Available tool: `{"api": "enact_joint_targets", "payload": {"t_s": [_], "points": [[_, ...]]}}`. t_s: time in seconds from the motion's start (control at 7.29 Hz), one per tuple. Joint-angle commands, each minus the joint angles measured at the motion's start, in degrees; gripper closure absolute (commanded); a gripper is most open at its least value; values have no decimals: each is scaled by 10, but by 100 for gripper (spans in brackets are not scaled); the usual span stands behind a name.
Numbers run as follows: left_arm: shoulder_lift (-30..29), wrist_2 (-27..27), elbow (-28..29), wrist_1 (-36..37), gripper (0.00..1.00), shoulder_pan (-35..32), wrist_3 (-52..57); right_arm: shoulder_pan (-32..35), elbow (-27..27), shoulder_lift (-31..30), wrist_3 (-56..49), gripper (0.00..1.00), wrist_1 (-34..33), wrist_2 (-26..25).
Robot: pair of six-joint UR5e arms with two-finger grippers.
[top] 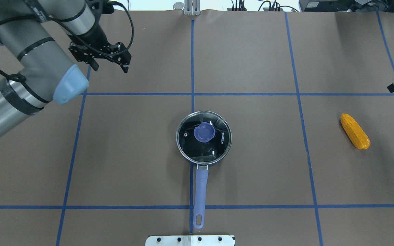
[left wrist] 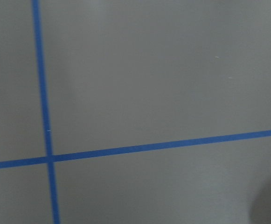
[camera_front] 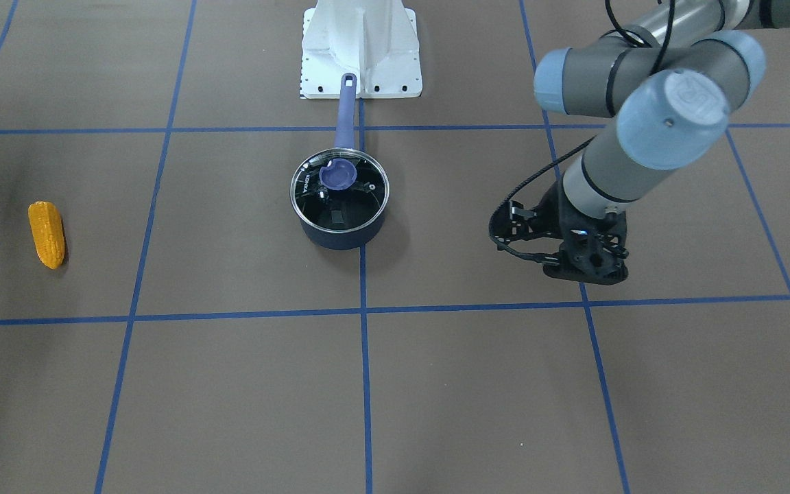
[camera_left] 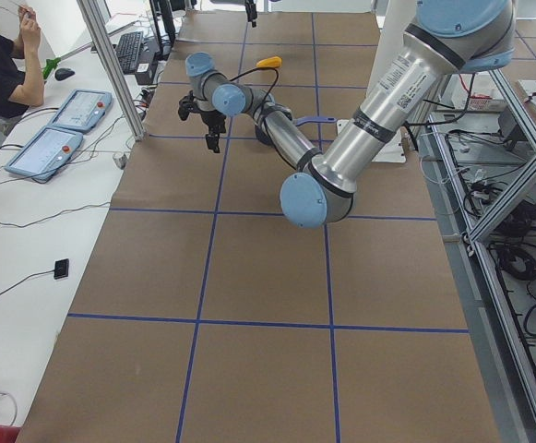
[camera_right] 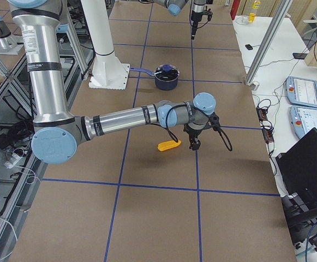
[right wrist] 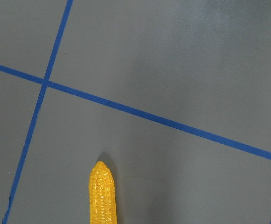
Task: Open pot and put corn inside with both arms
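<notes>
The blue saucepan stands at the middle of the brown-papered table, on the centre tape line. Its glass lid with the blue knob sits closed on the rim. Its long handle points back toward the robot's white base plate. The corn lies flat on the paper far out on the robot's right, well apart from the pan and touching nothing. It rests at a slant, with its tapered end toward the far side. The right gripper hangs just beside the cob, on its far right. Only a black sliver of it enters the overhead view at the right edge, and its wrist camera shows the cob's tip but no fingers, but its jaws stand wide open. The left gripper hovers over the far left part of the table, well apart from the pan. Its two fingers are spread wide with nothing between them. Its wrist camera sees only bare paper and crossed blue tape lines.
</notes>
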Motion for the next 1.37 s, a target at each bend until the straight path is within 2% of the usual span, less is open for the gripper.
{"api": "enact_joint_targets", "payload": {"t_s": [0.0, 0.14, 0.27, 0.41, 0.69, 1.24], "points": [[-46, 15, 10, 0, 1, 37, -7, -75, 45, -15, 127, 0, 2, -82], [-60, 38, 5, -1, 1, 57, -21, -97, 46, -19, 130, 0, 26, -83], [-72, 56, 4, 0, 1, 78, -23, -114, 40, -59, 137, 3, 88, -86], [-86, 78, 3, 1, 1, 98, -23, -119, 20, -74, 158, 2, 157, -83], [-105, 139, -2, 2, 0, 144, -23, -147, 7, -74, 186, 1, 175, -86], [-106, 142, -28, 26, 0, 169, -28, -205, 1, -87, 182, 1, 175, -110]]}}
